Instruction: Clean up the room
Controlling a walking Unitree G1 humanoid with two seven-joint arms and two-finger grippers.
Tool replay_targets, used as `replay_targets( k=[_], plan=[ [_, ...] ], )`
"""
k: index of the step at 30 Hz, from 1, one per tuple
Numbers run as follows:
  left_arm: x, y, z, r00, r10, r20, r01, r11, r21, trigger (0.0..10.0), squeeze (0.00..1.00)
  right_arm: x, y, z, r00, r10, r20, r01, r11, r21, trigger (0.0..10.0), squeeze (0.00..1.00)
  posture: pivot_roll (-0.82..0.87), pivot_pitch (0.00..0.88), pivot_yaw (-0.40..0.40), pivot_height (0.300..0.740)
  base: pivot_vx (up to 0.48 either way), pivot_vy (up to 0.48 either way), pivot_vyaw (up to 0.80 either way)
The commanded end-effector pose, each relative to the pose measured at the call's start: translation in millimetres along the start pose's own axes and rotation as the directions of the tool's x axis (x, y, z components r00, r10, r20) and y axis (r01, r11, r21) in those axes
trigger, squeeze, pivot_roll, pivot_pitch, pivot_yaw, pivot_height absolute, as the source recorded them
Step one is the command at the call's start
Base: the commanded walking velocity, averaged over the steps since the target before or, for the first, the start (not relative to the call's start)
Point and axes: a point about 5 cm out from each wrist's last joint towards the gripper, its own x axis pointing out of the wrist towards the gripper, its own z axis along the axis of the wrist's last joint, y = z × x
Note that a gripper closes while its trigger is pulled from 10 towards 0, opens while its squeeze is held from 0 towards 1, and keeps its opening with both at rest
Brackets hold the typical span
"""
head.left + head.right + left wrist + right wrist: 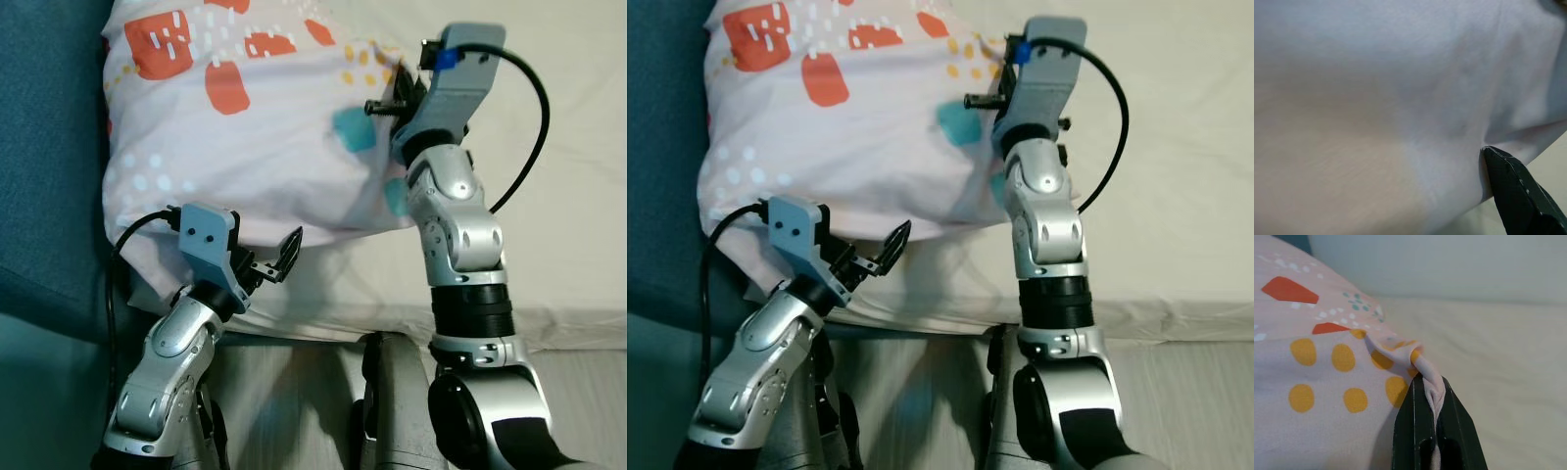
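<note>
A pale pink pillow (pixel 245 127) with orange, teal and yellow shapes lies on a cream bed sheet (pixel 568 147). My right gripper (pixel 392 101) is at the pillow's right corner, shut on a twisted pinch of its cover. The right wrist view shows that fabric (pixel 1422 363) squeezed between the two black fingers (pixel 1413 421). My left gripper (pixel 274 261) is open at the pillow's near lower edge. In the left wrist view one fingertip (pixel 1515 188) presses against the plain underside of the pillow (pixel 1400 98).
A dark teal upholstered surface (pixel 49 147) runs along the left, close beside the pillow. The mattress edge (pixel 558 328) crosses in front of me, with light wooden floor (pixel 294 382) below it. The sheet stretches open to the right of the pillow.
</note>
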Motion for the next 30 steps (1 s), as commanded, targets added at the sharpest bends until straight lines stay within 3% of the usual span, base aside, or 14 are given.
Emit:
replay_targets(
  k=[1, 12, 17, 30],
  plan=[
    [-1.2, -2.6, -4, 1.0, 0.001, -0.005, -0.001, 1.0, -0.006, 10.0, 0.0, -1.7, -5.7, 19, 0.996, -0.042, 0.073, 0.045, 0.998, -0.043, 0.0, 0.0, -0.01, 0.339, -0.087, 0.511, 0.0, 0.0, 0.0],
    [0.8, -1.7, -6, 1.0, 0.004, 0.0, -0.004, 1.0, -0.007, 10.0, 0.0, 0.9, -8.2, 36, 0.991, -0.073, 0.108, 0.094, 0.974, -0.207, 0.0, 0.0, -0.03, 0.337, -0.093, 0.511, 0.0, 0.0, 0.0],
    [0.8, -1.8, -6, 1.0, 0.004, 0.0, -0.004, 1.0, -0.007, 10.0, 0.0, 1.2, -8.7, 37, 0.991, -0.076, 0.107, 0.097, 0.972, -0.213, 0.0, 0.0, -0.03, 0.337, -0.093, 0.511, 0.0, 0.0, 0.0],
    [4.8, -4.5, -8, 1.0, 0.01, 0.02, -0.01, 1.0, -0.015, 10.0, 0.0, 5.8, -4.3, 63, 0.981, -0.063, 0.186, 0.114, 0.954, -0.279, 0.0, 0.0, -0.06, 0.301, -0.127, 0.511, 0.0, 0.0, 0.0]
  ],
)
